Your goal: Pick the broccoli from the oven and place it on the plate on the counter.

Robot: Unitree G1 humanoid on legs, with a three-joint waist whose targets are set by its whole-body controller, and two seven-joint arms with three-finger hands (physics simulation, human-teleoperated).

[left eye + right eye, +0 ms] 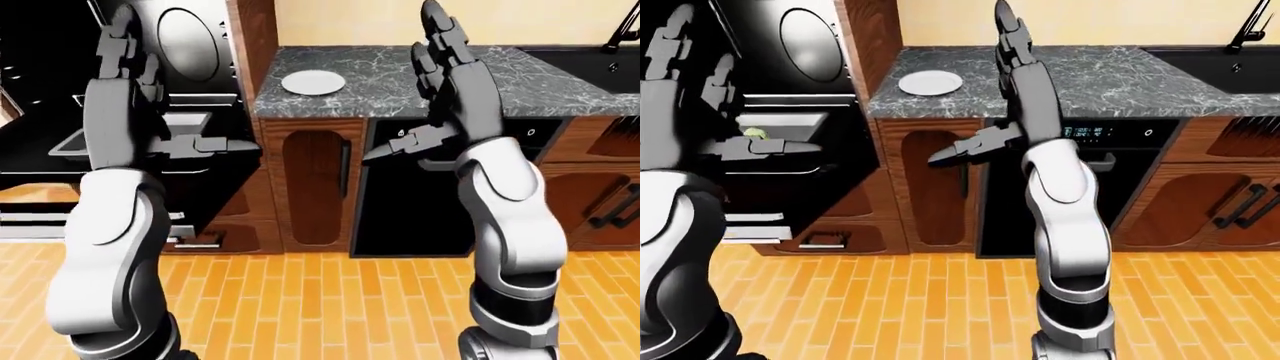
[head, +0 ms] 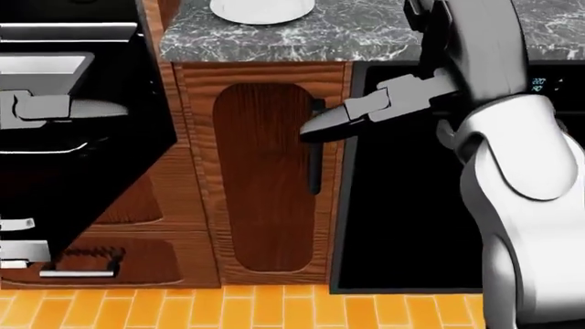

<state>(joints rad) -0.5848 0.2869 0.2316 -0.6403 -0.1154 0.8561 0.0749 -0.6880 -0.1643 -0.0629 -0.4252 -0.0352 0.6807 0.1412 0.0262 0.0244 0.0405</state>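
The broccoli [image 1: 757,133] shows as a small green lump in a grey tray [image 1: 790,121] inside the open black oven [image 1: 790,90] at the left. My left arm hides it in the left-eye view. A white plate [image 1: 313,81] lies on the marble counter [image 1: 400,75], right of the oven. My left hand [image 1: 140,90] is raised before the oven, fingers up and spread, thumb pointing right, holding nothing. My right hand [image 1: 432,90] stands upright and open before the counter edge, right of the plate, also empty.
Below the counter are a narrow wooden cabinet door [image 1: 315,187] and a black dishwasher [image 1: 420,210] with a lit panel. A dark sink [image 1: 600,60] with a faucet sits at the top right. Wooden drawers [image 2: 91,260] lie under the oven. The floor [image 1: 320,300] is orange tile.
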